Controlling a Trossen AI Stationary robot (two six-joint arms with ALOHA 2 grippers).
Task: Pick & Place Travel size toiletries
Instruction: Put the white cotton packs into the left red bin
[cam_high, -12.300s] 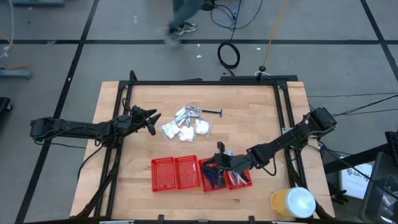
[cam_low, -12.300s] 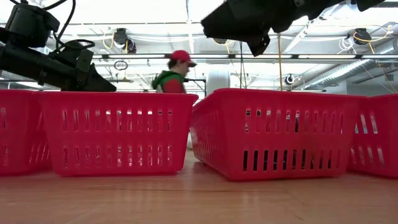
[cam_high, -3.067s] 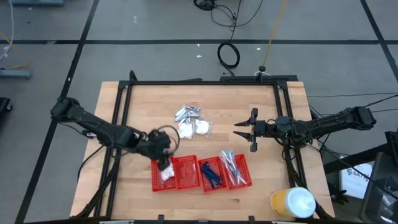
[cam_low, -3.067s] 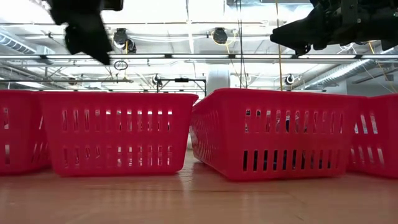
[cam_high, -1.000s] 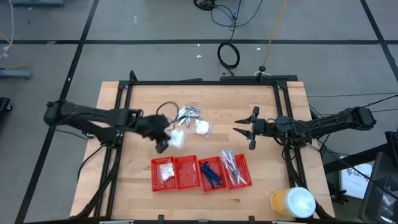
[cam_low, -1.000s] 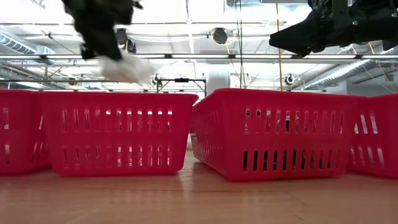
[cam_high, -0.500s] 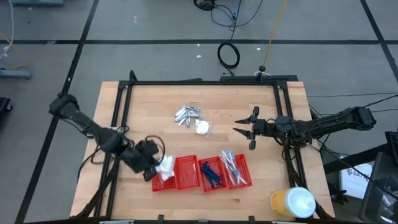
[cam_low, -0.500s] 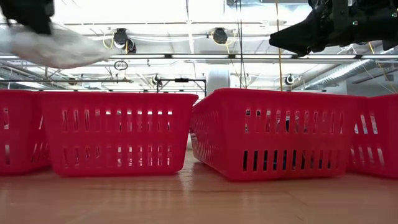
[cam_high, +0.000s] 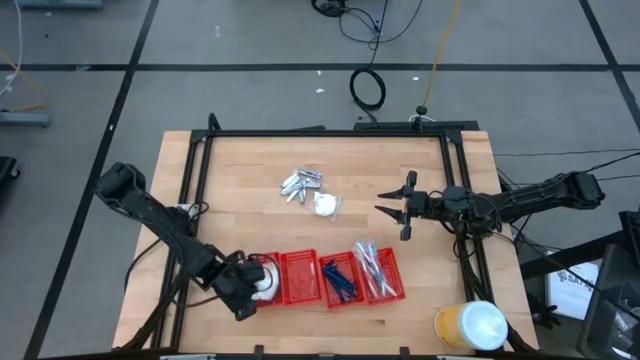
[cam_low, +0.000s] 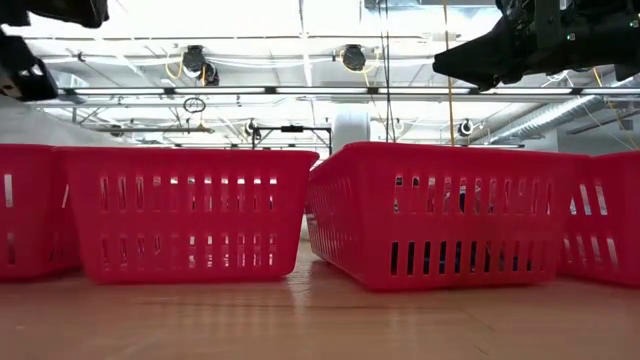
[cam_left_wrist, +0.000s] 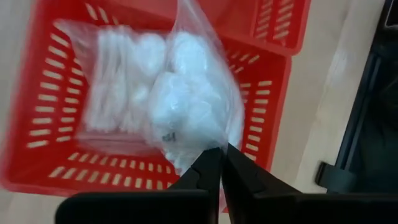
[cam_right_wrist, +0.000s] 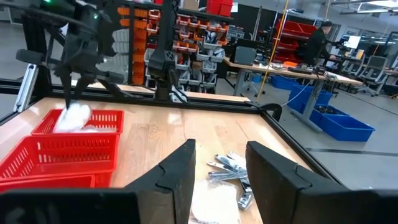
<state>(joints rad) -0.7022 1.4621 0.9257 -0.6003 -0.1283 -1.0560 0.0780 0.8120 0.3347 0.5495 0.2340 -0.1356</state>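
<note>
One white packet (cam_left_wrist: 186, 118) in left pincer (cam_left_wrist: 222, 163)

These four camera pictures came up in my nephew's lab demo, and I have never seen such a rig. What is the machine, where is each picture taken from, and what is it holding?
It is a robot with two dark arms at a wooden table. One picture looks straight down on the table, one looks level across it past the red baskets, and one sits on each wrist.

Four red mesh baskets stand in a row. The left gripper is shut on a clear bag of white soft packets, over the leftmost basket, where another such bag already lies. The next basket looks empty, then come dark blue sticks and pale wrapped sticks.

The right gripper waits open above the table. Silvery foil sachets and one more white packet still lie unsorted.
</note>
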